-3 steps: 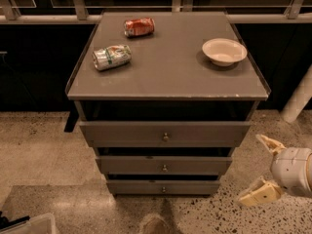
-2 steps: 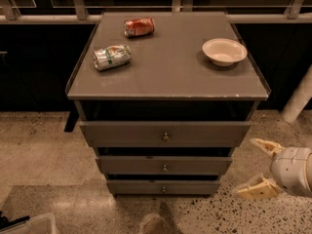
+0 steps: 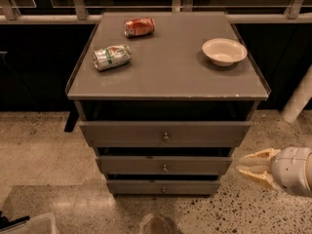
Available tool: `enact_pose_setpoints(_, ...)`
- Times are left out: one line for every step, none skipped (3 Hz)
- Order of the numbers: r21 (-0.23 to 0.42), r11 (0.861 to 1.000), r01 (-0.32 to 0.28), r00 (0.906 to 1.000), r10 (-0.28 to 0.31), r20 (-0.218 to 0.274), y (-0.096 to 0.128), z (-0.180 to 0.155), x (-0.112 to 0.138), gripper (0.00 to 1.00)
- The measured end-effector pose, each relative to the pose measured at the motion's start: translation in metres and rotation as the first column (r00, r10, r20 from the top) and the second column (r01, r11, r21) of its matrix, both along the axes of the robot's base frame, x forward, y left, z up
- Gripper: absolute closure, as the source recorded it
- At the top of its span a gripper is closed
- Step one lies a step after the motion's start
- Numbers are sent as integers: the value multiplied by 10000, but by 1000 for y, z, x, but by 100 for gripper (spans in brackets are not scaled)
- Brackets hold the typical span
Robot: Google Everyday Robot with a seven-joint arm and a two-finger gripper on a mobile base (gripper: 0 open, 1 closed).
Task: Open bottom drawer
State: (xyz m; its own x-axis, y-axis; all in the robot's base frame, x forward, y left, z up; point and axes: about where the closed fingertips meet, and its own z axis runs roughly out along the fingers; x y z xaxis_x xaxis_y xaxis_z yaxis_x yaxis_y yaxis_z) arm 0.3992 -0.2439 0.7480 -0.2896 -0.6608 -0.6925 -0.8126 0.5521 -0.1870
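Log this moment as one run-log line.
phase: pre-contact | gripper: closing, low at picture right beside cabinet, touching nothing | bottom drawer: closed | on top: red can, silver can, bowl

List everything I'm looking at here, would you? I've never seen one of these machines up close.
cabinet: one, grey, centre of view, three drawers
top drawer: one, grey, widest front
middle drawer: one, grey, below it
bottom drawer: one, grey, narrowest front, just above the floor
knobs: three, metal, one at the centre of each front
red can: one, lying on its side, back left of the cabinet top
green and silver can: one, on its side, left of the top
bowl: one, cream, right of the top
floor: speckled beige
pincer: one, cream, lower right, beside the cabinet, touching no drawer
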Motion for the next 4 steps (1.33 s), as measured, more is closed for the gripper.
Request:
enact_pose_setpoints(0, 10000, 0, 10000, 0, 0, 0, 0, 0, 88)
enact_pose_setpoints(345, 9993, 170, 9991, -183, 371, 0, -13, -2, 100)
enact_pose_setpoints(1616, 9830, 874, 9897, -1041, 979, 2, -55, -3, 100)
enact_pose_setpoints(2459, 9548, 1668, 9631, -2112, 1668, 2, -105, -3, 100)
